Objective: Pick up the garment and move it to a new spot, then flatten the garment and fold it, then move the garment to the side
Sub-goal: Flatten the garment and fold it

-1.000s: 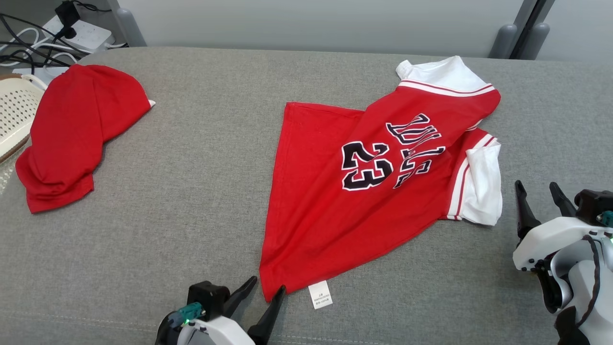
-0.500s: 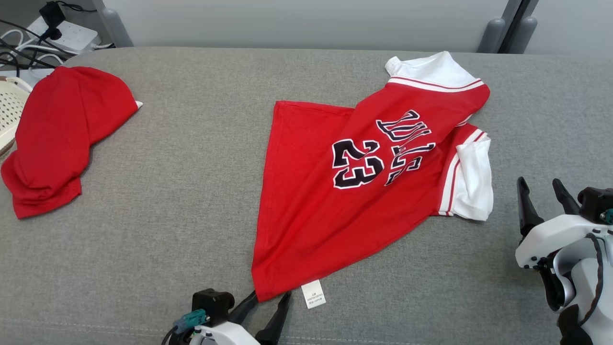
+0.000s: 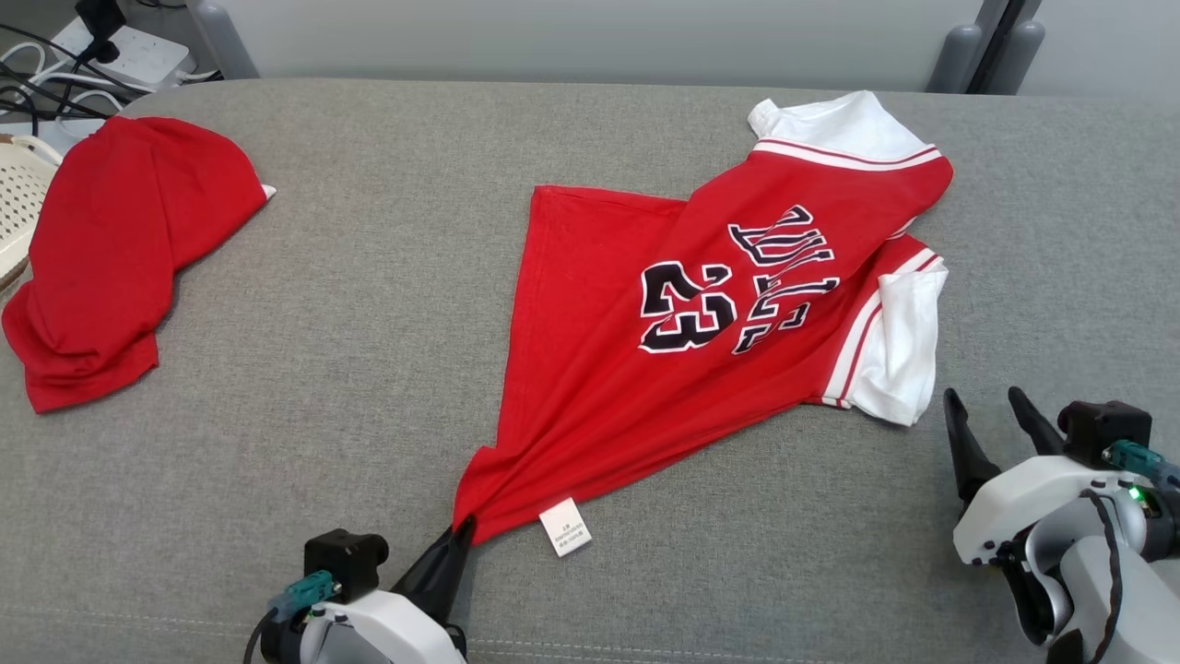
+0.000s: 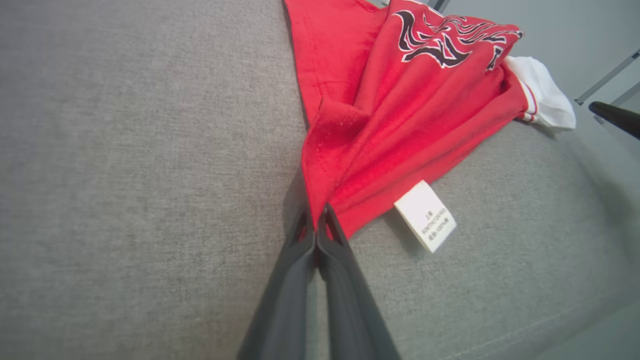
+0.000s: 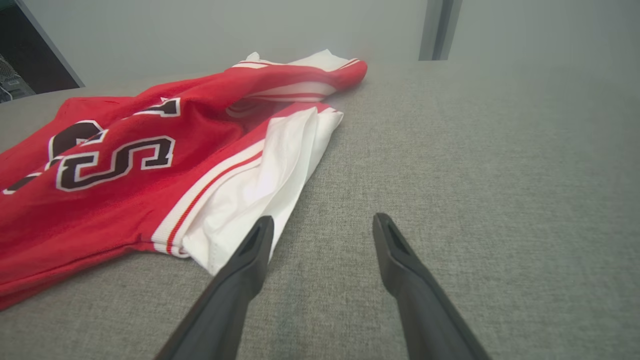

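On the grey cushion the jersey is lying twisted, mid-surface. Your left gripper is pinching only its near hem corner, closed right down; your right gripper is hanging wide open, empty, beside the white sleeve. Pulling now, you're risking that thin pinch slipping.

Bright, even light from above, so shadows stay faint, just a small dark patch beside the bunched garment in the left wrist view. Wrist views bulge at the edges, and the left gripper goes blurry toward the bottom edge.
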Tool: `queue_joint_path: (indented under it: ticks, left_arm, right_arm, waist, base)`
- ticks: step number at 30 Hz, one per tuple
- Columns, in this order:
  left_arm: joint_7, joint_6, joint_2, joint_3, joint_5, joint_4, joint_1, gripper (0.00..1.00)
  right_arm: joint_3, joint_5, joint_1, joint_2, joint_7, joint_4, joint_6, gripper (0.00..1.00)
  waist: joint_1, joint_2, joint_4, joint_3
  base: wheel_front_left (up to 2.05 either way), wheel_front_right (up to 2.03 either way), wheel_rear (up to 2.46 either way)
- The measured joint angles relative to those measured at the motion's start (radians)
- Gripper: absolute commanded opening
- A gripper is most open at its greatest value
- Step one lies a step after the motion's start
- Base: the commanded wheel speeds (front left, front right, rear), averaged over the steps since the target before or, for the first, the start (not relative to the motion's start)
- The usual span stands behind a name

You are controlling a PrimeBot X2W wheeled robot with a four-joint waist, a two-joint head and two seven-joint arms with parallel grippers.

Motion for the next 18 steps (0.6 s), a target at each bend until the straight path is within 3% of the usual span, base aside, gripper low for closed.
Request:
queue_joint_path:
  ticks: [10,18]
  left_arm:
    - [0.000,0.000,-0.023,0.185,0.150,0.014,0.000,0.00]
    - [0.000,0.000,-0.071,0.204,0.199,0.014,-0.007,0.00]
  right_arm:
    - [0.068,0.035,0.007,-0.008,0.000,-0.026,0.000,1.00]
    - [0.069,-0.006,-0.138,0.005,0.000,0.052,0.000,1.00]
  waist:
    - [0.0000,0.0000,0.004,0.022]
    - [0.0000,0.0000,0.034,0.050]
  base:
    - [0.00,0.00,0.00]
    - [0.00,0.00,0.00]
